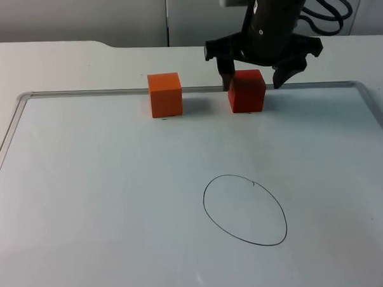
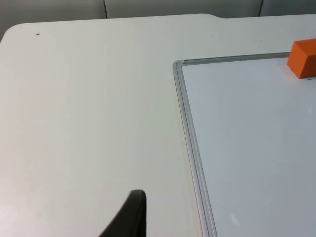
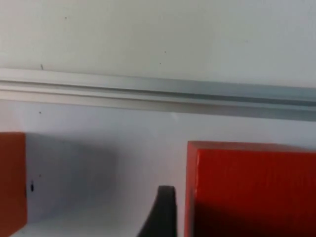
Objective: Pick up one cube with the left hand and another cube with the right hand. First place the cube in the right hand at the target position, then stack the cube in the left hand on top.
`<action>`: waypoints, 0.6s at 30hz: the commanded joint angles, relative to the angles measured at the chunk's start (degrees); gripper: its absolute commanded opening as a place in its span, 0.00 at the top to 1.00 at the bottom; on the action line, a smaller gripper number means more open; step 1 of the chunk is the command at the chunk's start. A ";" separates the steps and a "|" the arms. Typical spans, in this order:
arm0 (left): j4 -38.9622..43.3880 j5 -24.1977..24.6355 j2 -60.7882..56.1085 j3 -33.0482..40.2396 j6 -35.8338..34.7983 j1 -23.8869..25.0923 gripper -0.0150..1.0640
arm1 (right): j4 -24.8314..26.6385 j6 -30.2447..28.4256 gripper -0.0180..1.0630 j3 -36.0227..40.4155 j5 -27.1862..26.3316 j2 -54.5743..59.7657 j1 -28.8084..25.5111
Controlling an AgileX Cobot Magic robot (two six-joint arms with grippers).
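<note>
While its fingers stand spread, the right tool (image 1: 253, 77) straddles the red cube (image 1: 247, 91).

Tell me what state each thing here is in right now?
Red cube: on the whiteboard, between the open fingers of the right gripper, not lifted.
Orange cube: on the whiteboard, untouched.
Drawn circle: nothing in it.
Left gripper: waiting over the table beside the whiteboard's corner.
</note>
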 commanded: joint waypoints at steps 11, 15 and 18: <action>0.08 -0.41 -0.28 0.42 0.00 0.20 0.07 | -0.37 0.22 0.82 -0.44 0.10 -0.17 -0.18; 0.08 -0.41 -0.28 0.42 0.00 0.20 0.07 | -0.37 0.22 0.99 -0.44 0.23 -1.10 -0.18; 0.08 -0.41 -0.28 0.42 0.00 0.20 0.07 | -0.37 -1.15 0.99 -0.44 0.89 -2.43 -0.18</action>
